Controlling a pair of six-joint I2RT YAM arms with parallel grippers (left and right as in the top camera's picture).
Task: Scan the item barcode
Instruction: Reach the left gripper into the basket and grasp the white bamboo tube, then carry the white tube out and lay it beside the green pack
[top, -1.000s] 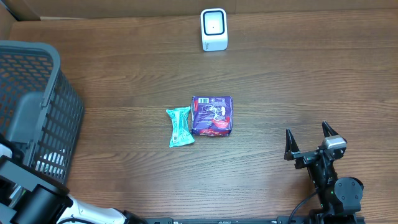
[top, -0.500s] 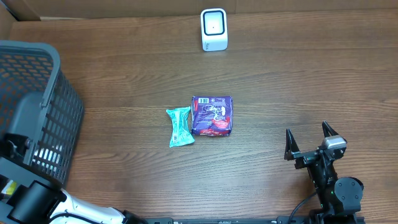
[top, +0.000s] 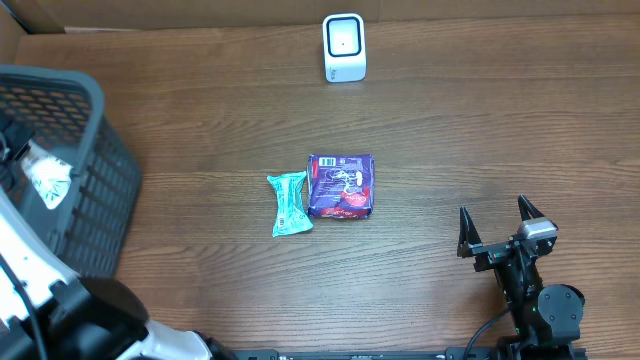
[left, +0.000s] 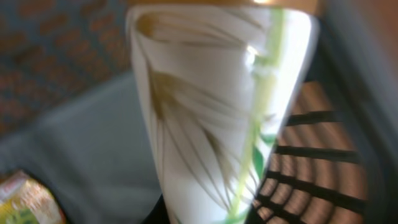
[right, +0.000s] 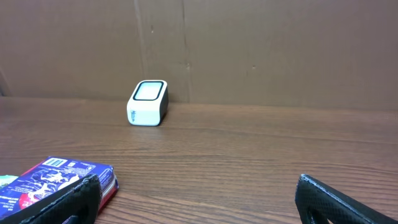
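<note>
Left gripper (top: 22, 155), at the frame's left edge, we see clenched on a white packet (left: 211, 106) streaked with brown and green leaf lines, over the grey basket (top: 100, 195); our right gripper (top: 492, 208) stands released, lower right.

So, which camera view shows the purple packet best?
The overhead view: the purple packet lies whole and unobstructed there, top face visible. The right wrist view catches only one end, cut off at the lower left corner. The left wrist view does not show it.
</note>
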